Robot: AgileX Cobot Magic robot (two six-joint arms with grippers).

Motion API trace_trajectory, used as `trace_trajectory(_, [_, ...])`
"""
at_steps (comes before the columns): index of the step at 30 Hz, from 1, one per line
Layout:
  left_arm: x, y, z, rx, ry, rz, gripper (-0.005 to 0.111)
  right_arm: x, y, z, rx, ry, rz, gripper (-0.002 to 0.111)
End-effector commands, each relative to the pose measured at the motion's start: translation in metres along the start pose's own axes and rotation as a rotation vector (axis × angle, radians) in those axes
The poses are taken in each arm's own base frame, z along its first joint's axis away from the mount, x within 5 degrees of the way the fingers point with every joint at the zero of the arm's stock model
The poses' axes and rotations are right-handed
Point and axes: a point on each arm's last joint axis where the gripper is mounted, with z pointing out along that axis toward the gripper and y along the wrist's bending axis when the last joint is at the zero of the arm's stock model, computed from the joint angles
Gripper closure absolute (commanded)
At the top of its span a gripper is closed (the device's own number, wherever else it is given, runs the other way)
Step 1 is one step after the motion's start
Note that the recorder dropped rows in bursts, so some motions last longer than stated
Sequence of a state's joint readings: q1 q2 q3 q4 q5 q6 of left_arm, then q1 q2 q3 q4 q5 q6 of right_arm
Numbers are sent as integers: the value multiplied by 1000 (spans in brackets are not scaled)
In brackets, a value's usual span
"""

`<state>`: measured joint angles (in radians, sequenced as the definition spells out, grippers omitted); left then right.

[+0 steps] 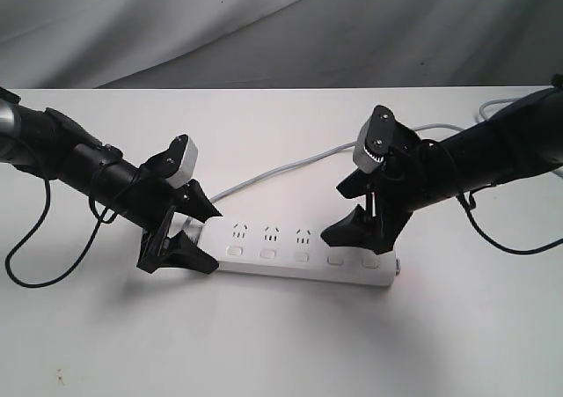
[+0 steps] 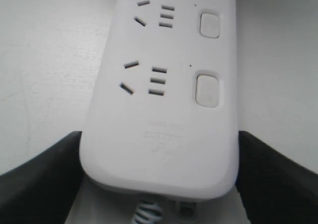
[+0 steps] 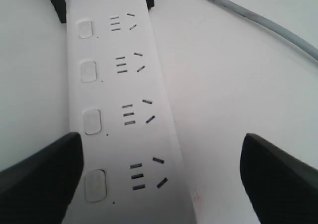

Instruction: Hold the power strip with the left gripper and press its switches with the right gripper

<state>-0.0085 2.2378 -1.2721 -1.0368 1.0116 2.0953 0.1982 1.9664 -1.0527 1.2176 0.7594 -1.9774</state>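
White hard plastic makes the power strip (image 1: 303,256) stiff, rather light and smooth, so I judge it may slide on the table (image 1: 264,353) when pressed. The long side edges near the cord (image 1: 290,164) end are the good place to hold. It lies flat in the lower middle of the exterior frame. The left gripper (image 1: 204,238) clamps there, fingers (image 2: 39,184) against both sides. The right gripper (image 1: 334,214) hangs wide open over the strip's right part. The switches (image 1: 268,254) carry no marks. A faint embossed mark (image 2: 161,137) is not readable.
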Motion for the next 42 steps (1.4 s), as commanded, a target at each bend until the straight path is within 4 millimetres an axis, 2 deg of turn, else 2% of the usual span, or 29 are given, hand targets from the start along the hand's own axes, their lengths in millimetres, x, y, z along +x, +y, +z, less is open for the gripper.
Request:
trace_trajectory(1, [-1, 0, 1, 7, -2, 0, 66, 5, -2, 0, 55, 21, -16, 30])
trace_trajectory(17, [-1, 0, 1, 7, -2, 0, 66, 5, 0, 1, 28, 15, -28, 30])
trace_trajectory(22, [-1, 0, 1, 7, -2, 0, 66, 21, 0, 17, -21, 37, 14, 30])
trace_trajectory(31, [-1, 0, 1, 7, -2, 0, 66, 24, -2, 17, 6, 73, 7, 30])
trace_trajectory(37, [-1, 0, 1, 7, -2, 0, 66, 48, 0, 34, -29, 132, 51, 30])
trace_trajectory(42, [-1, 0, 1, 7, -2, 0, 66, 49, 0, 35, -23, 136, 51, 30])
